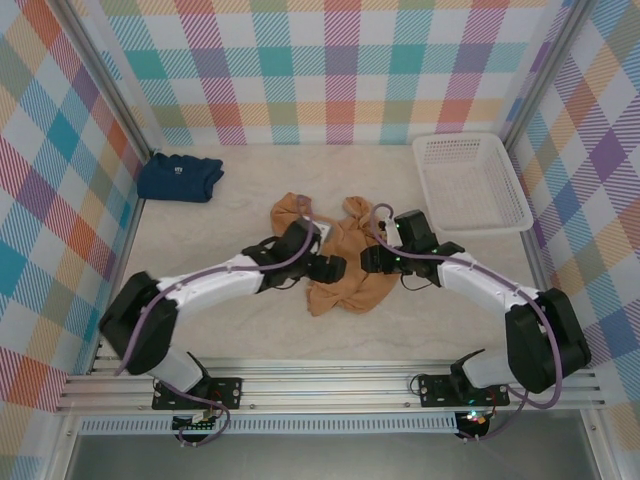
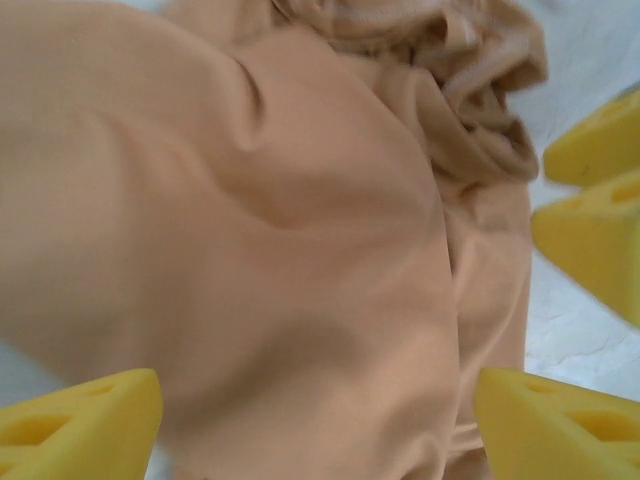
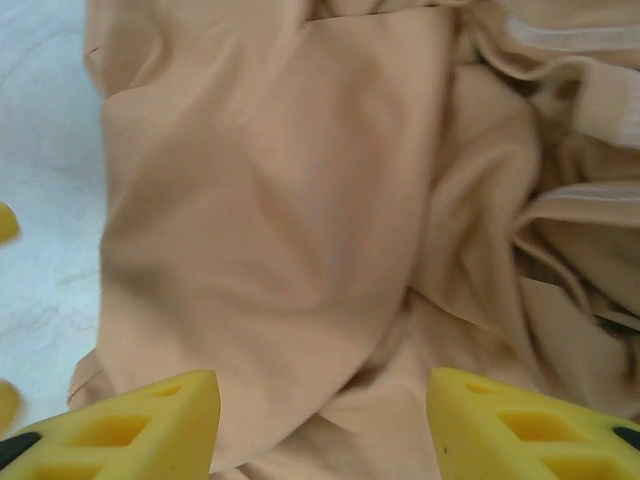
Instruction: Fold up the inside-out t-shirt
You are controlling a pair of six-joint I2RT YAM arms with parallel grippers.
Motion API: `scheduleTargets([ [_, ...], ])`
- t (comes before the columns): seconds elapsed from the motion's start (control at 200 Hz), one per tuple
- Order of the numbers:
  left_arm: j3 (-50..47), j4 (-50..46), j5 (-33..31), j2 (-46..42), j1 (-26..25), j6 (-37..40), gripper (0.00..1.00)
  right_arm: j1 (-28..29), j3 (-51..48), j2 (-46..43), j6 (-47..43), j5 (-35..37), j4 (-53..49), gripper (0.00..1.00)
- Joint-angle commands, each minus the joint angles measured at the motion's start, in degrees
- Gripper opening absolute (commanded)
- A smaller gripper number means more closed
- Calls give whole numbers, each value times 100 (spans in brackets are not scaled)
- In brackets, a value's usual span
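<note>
Enclosure: pastel plaid fabric walls (image 1: pixel 340 60) on three sides. Floor of it is a pale, sandy-textured desk (image 1: pixel 240 330).

White plastic lattice basket (image 1: pixel 470 180), far right.

Tan, soft-fabric short-sleeved t-shirt (image 1: pixel 345 275), mid-desk, bunched in a crumpled heap between the two arms. It lies neither flat nor squared, with folds piled toward the far side. The wrist views show a smooth panel (image 2: pixel 300 250) running into thick creases (image 3: pixel 520 200).

Dark navy folded shirt (image 1: pixel 180 177), far left, well apart from the tan one.

Left arm's yellow fingers (image 2: pixel 80 425): spread wide over the smooth panel, gripping nothing. Right arm's yellow fingers (image 3: pixel 520 425): likewise apart, cloth below them and none pinched.

Handling, as a judgement: light, limp, thin knit. It will sag and drag rather than hold shape, and a pinch may gather several layers at once. It is not fragile and slides little on this desk. Best holds look to be a single-layer edge, at hem corners or shoulder seams, one per arm, so the shirt can be drawn out flat before folding.

Writing: none readable. A pale seam band (image 3: pixel 570 35) shows in the folds, with no print legible. The navy shirt carries a small white mark, too small to read.
</note>
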Motion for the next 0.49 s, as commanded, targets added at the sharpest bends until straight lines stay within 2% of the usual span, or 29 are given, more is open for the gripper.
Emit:
scheduleTargets([
  [0.0, 501, -485, 115, 573, -363, 609, 81, -365, -60, -290, 332, 292, -131, 59],
  [0.095, 815, -770, -228, 1047, -521, 1022, 75, -604, -298, -547, 455, 326, -48, 60],
  [0.185, 983, -918, -272, 1350, -587, 1364, 61, -622, -316, -554, 397, 419, -183, 60],
  [0.33, 1109, -1050, -588, 1519, -608, 1667, 22, -627, -411, -620, 341, 363, -160, 60],
  [0.4, 948, -874, -646, 1290, -474, 1404, 0, -615, -438, -663, 276, 199, -127, 60],
  [0.45, 593, -432, -351, 863, -232, 1001, 0, -586, -472, -727, 114, -140, -11, 58],
  [0.49, 150, 75, 193, 427, 79, 536, 0, -508, -519, -804, -43, -385, 84, 56],
])
